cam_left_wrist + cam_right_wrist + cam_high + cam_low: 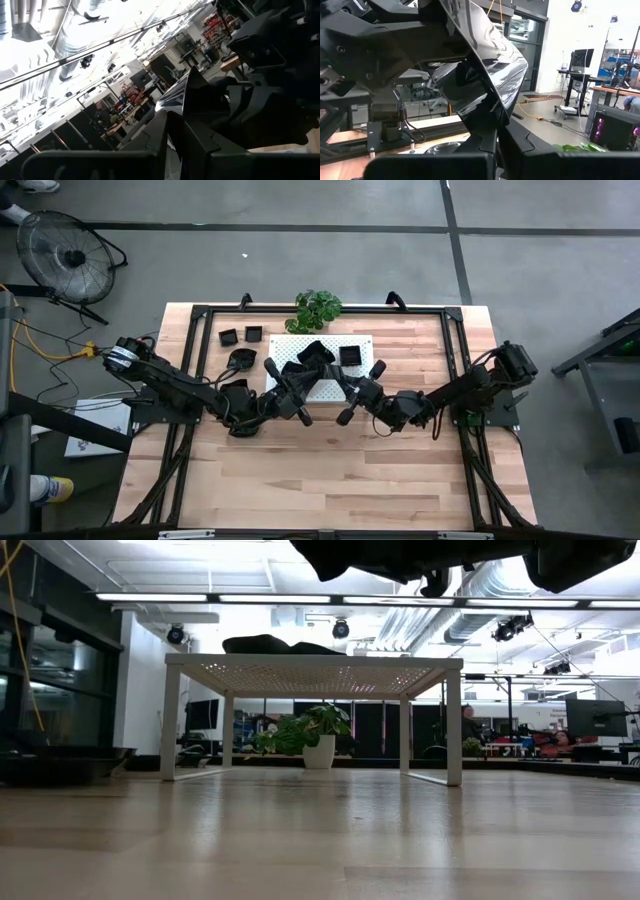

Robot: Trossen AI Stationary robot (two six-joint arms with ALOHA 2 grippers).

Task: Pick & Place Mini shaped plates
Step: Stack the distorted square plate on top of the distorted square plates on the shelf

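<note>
We see a grey concrete floor (300,205) crossed by dark lines, 1 floor fan (68,255) far left, and bright ceiling light strips (330,598) overhead.

The high view looked straight down from well above, taking in the whole wooden table (330,470), with the white perforated board (320,380) just above frame center. The low view sat at tabletop level, facing across to that board (312,662) on its legs, the potted plant (318,735) behind; both views shared these. Each wrist camera looked along its own fingers (165,145) (487,145), very close to a glossy black plate (485,75) filling mid-frame.
</note>
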